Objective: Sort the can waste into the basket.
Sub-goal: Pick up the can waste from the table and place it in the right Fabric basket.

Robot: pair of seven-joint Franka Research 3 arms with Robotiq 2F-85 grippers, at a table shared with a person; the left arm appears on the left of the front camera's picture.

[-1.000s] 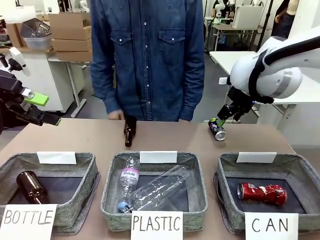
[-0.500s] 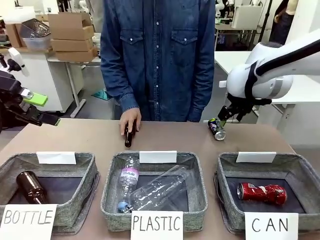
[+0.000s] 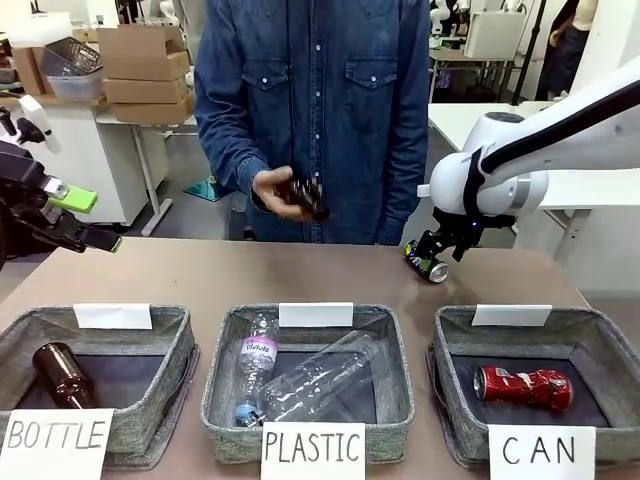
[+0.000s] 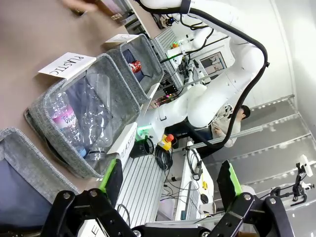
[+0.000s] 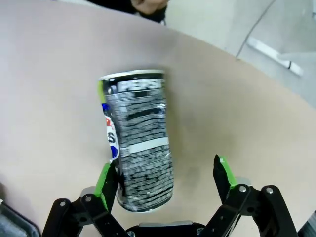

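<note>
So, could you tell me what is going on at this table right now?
The robot and a person are sorting waste into three labelled baskets. The right gripper is open around a dark can lying on the table, one pad beside it, not yet closed. A dented red can already lies in the CAN basket. The person's hand holds a brown bottle above the table. The left gripper is open, off to the side.

A brown matte desk [image 3: 180,275] fills the foreground. Behind it, stacked brown cardboard boxes [image 3: 140,62] sit on a white side table [image 3: 95,150], above grey floor [image 3: 190,205].
</note>
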